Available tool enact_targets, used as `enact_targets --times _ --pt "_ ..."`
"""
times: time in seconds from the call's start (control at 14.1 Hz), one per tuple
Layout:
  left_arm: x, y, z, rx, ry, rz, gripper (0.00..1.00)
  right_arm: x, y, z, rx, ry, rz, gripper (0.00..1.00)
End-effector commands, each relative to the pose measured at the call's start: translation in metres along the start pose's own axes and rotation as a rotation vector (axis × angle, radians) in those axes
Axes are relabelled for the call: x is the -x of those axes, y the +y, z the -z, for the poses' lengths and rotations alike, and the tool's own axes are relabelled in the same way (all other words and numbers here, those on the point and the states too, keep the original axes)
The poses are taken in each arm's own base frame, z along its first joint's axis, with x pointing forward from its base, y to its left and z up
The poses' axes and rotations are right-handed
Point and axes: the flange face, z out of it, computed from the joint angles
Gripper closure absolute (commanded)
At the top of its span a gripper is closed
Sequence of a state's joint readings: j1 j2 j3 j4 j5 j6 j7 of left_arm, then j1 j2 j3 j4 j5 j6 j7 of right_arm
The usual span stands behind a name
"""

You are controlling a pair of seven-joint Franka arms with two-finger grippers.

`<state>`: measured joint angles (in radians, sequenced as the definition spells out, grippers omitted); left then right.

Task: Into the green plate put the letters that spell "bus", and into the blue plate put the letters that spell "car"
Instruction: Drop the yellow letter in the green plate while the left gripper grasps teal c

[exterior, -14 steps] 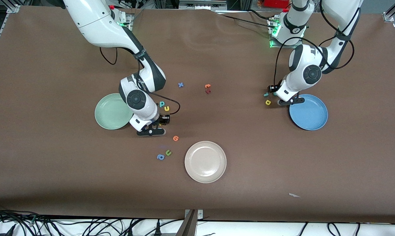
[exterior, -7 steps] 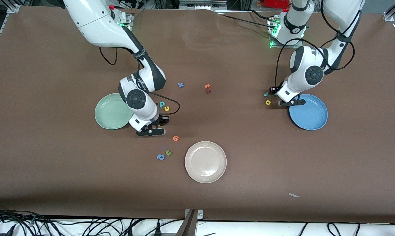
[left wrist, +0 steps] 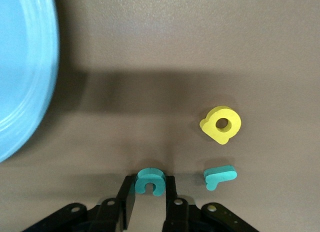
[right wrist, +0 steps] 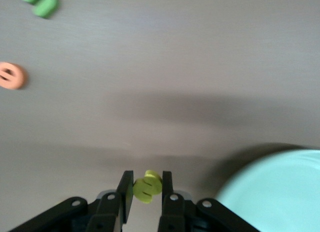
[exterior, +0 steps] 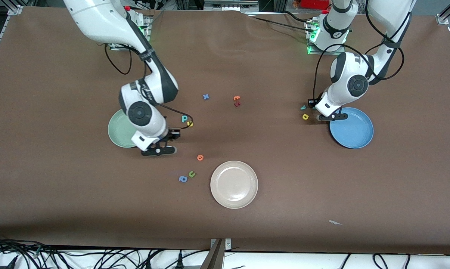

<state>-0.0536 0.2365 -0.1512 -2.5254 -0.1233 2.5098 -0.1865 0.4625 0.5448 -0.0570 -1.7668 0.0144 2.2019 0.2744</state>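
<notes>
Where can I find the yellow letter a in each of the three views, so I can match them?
Front view: yellow a lies on the table beside the blue plate, toward the right arm's end.
Left wrist view: yellow a lies flat beside the thin teal r.
Right wrist view: not in it.
Shared landmark: blue plate, in the front and left wrist views.

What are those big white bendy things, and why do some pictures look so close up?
They are two robot arms. One picture looks down from a high camera; the close-ups come from cameras on each arm's wrist. The right pincer, beside the round mint-green plate, pinches a tiny yellow foam s. The left pincer, beside the round blue plate, pinches a teal foam c; a yellow foam a and teal foam r lie close by. Other small letters and a cream-white plate also sit on the brown table.
</notes>
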Motion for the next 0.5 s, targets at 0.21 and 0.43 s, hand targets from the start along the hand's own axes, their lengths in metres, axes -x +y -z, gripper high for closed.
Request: enact_targets --times 0.21,0.43 --pt "0.000 -0.003 -0.001 -0.004 0.008 -0.023 0.91 0.071 0.101 -0.042 0.033 -0.025 0.105 0.82" --pt "-0.001 -0.003 0.000 -0.003 0.010 -0.023 0.98 0.080 0.127 -0.062 0.043 -0.003 0.158 0.80"
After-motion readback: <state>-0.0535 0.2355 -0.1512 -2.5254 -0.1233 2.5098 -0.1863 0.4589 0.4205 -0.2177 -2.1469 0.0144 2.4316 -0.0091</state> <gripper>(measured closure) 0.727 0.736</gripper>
